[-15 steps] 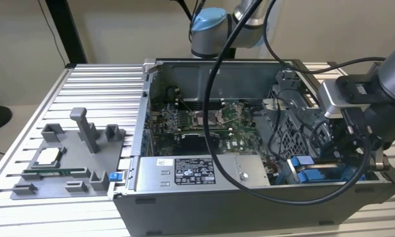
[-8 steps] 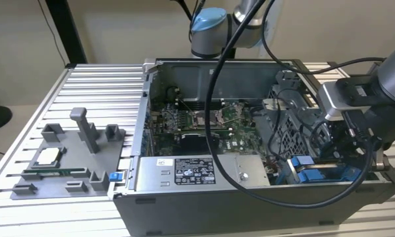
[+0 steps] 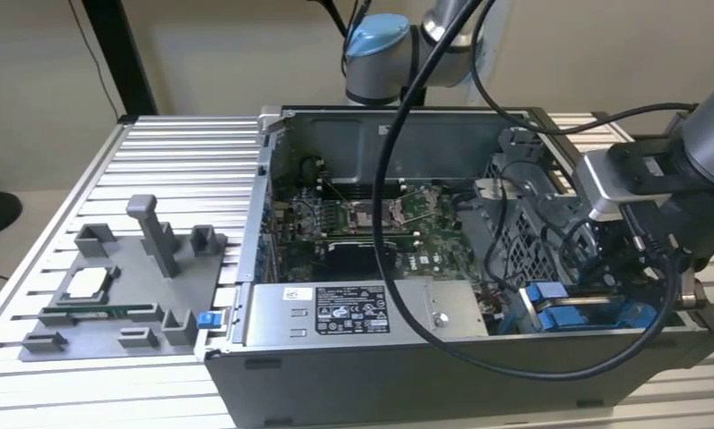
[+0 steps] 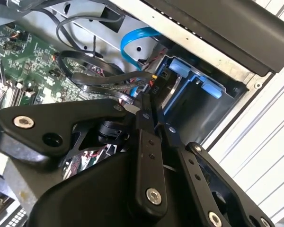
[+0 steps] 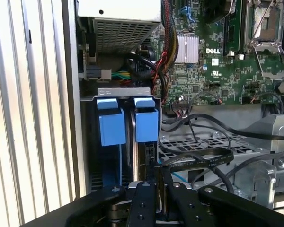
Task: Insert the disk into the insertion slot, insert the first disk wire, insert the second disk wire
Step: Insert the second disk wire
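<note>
In the exterior view, the arm reached in from the exterior view's right, its grey wrist bent downward with black cables looped over it. In both wrist views the hand point(image 4: 154, 111) pointed down with its black fingers point(image 5: 144, 201) drawn close together, tips nearly meeting around something thin and dark.

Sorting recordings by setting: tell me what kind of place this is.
Probably a robotics lab or test bench for computer assembly. An open computer case sits on a slotted aluminium table, a grey parts fixture beside it, and the gripper works at the insertion slot.
</note>
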Controlling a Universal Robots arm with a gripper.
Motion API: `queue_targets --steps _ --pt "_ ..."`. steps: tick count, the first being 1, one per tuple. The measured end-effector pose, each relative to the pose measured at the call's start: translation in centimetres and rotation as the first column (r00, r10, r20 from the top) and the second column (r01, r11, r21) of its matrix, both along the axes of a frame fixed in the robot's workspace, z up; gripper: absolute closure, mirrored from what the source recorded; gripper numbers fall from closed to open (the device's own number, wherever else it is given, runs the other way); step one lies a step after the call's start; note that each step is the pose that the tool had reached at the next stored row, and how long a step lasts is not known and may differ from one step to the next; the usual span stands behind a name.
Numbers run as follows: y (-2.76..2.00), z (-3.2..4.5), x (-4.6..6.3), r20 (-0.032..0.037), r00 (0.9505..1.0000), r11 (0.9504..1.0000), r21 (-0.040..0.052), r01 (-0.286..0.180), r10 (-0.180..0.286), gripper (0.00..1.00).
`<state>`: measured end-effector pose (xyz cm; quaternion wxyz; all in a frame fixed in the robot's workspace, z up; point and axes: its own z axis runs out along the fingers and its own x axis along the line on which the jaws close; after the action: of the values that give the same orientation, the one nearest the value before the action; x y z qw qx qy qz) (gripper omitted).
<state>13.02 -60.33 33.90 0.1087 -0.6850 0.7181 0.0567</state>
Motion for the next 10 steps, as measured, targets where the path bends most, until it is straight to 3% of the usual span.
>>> queue_targets --steps 10 --pt "-0.1 0.0 0.02 0.0105 0.9982 0.9983 0.0023 -0.059 0.059 1.0"
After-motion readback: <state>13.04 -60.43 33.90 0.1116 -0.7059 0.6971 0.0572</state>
